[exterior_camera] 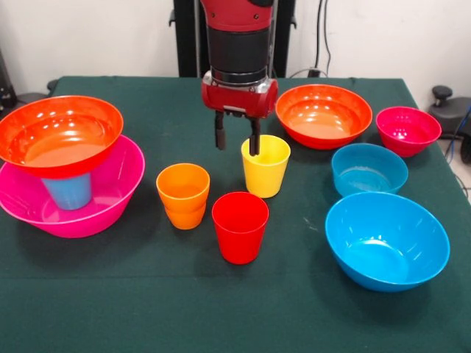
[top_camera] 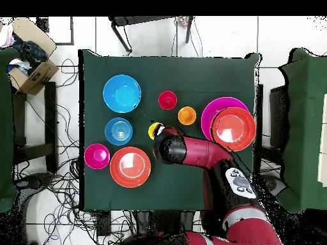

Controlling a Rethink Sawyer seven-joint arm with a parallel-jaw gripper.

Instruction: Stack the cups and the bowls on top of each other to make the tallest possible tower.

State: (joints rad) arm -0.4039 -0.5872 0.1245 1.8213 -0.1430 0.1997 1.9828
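My gripper (exterior_camera: 237, 149) is open and hangs over the yellow cup (exterior_camera: 266, 168): one finger (exterior_camera: 255, 140) dips inside its rim, the other (exterior_camera: 219, 134) is outside it. An orange cup (exterior_camera: 183, 195), seemingly two nested, and a red cup (exterior_camera: 240, 226) stand just in front. At the left a tower stands: a pink bowl (exterior_camera: 110, 202), a light blue cup (exterior_camera: 68, 191) in it, and an orange-red bowl (exterior_camera: 60, 134) on top. In the overhead view the arm (top_camera: 191, 152) hides my gripper and part of the yellow cup (top_camera: 153, 131).
To the right stand a second orange-red bowl (exterior_camera: 324, 115), a small magenta bowl (exterior_camera: 408, 130), a small blue bowl (exterior_camera: 369, 168) and a large blue bowl (exterior_camera: 387, 240). All sit on the green table (exterior_camera: 147, 309). A cardboard box (top_camera: 29, 67) lies beside the table.
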